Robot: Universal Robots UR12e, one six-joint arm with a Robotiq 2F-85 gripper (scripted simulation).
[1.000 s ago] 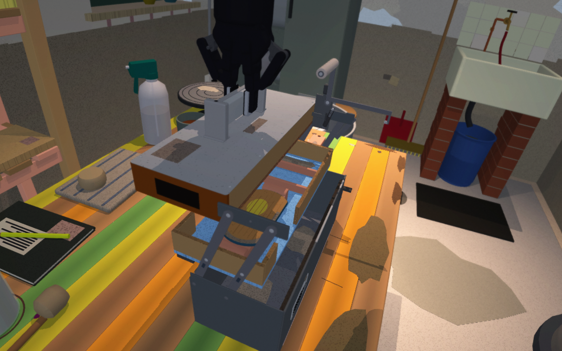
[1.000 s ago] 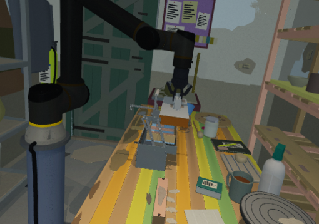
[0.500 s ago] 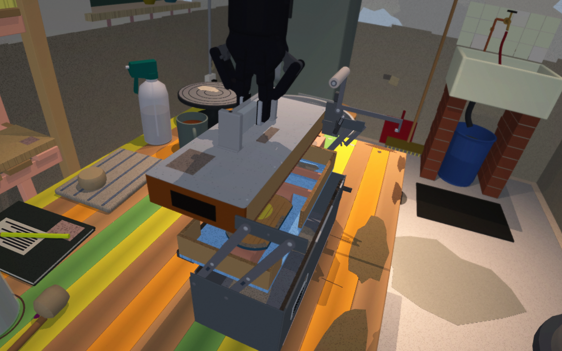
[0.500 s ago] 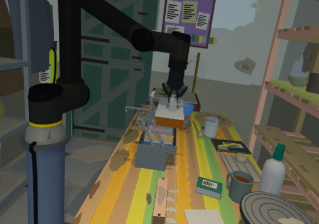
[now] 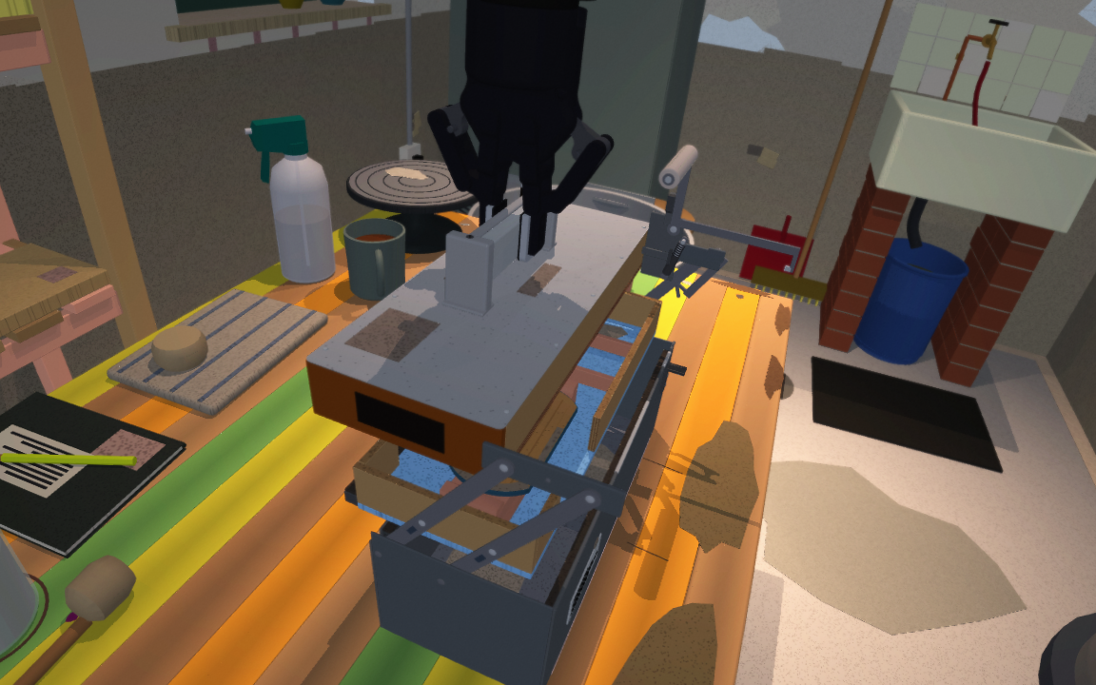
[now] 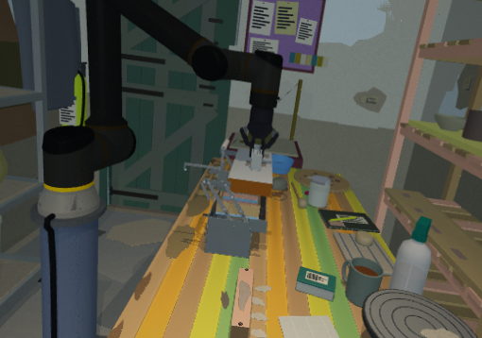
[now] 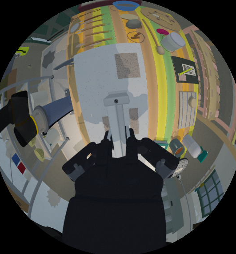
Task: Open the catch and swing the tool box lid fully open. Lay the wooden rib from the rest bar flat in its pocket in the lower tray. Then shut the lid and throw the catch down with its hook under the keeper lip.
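Observation:
The wooden rib [image 5: 554, 424] is mostly hidden under the lid, lying in the blue-lined tray; only a wooden edge shows. The tool box [image 5: 493, 511] stands on the striped bench with its grey lid [image 5: 484, 324] [image 7: 109, 78] raised on link arms [image 5: 493, 503] above the trays, roughly level. I grip the lid's upright grey handle [image 5: 493, 256] [image 7: 117, 118] in my closed gripper [image 5: 527, 223] [image 7: 118, 139] [image 6: 256, 153] from above. The catch [image 5: 671, 247], with its roller grip, stands up at the box's far end.
The bench's right edge [image 5: 757, 426] drops to the floor beside the box. A mug [image 5: 375, 256], a spray bottle [image 5: 298, 209] and a banding wheel [image 5: 409, 186] stand behind the lid. A mat with a clay ball [image 5: 179, 348] and a notebook [image 5: 58, 464] lie to the left.

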